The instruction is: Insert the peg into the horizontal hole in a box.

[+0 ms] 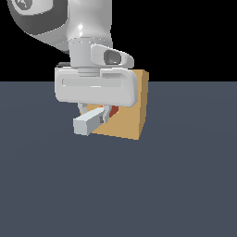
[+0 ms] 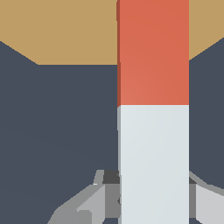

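Exterior view: gripper [image 1: 98, 113] hanging right in front of the box [image 1: 132, 118], jaws closing snug on the peg [image 1: 88, 123] around its pale half, so basically clamping it with no slack showing. Peg lying level, pale end sticking out away from the box, orange-red end pointing into the box's face; hole itself hiding behind the hand. Wrist view: peg [image 2: 153, 109] running straight out from the fingers [image 2: 83, 205] toward the box [image 2: 61, 30], red half nearest the box.
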Controlling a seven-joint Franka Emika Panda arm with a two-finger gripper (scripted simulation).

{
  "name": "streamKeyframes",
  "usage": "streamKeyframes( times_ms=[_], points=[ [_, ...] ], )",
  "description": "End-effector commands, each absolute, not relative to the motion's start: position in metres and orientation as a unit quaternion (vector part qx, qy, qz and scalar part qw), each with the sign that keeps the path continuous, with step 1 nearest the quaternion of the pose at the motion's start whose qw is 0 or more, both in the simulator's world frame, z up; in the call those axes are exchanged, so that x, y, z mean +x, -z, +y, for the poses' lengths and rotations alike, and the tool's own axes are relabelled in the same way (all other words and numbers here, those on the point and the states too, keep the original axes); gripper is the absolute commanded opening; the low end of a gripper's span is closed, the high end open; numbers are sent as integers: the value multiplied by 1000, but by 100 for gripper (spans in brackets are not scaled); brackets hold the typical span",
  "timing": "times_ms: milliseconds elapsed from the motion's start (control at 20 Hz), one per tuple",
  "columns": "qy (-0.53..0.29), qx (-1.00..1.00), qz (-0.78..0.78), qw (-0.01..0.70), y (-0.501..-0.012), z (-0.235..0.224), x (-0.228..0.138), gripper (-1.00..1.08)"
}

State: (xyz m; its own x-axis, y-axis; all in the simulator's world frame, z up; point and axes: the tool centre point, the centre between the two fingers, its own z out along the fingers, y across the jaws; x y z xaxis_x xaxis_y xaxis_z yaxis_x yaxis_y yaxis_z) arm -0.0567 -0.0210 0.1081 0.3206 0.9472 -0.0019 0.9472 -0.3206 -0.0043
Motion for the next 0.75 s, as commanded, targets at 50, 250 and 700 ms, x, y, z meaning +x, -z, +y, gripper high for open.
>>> streamKeyframes(
  times_ms=[50, 250, 700],
  points=[
    [0, -811, -585, 0, -110, 10, -46, -100],
    [1, -811, -585, 0, -111, 33, -38, -100],
    [1, -811, -585, 0, -111, 45, -32, -100]
  ],
)
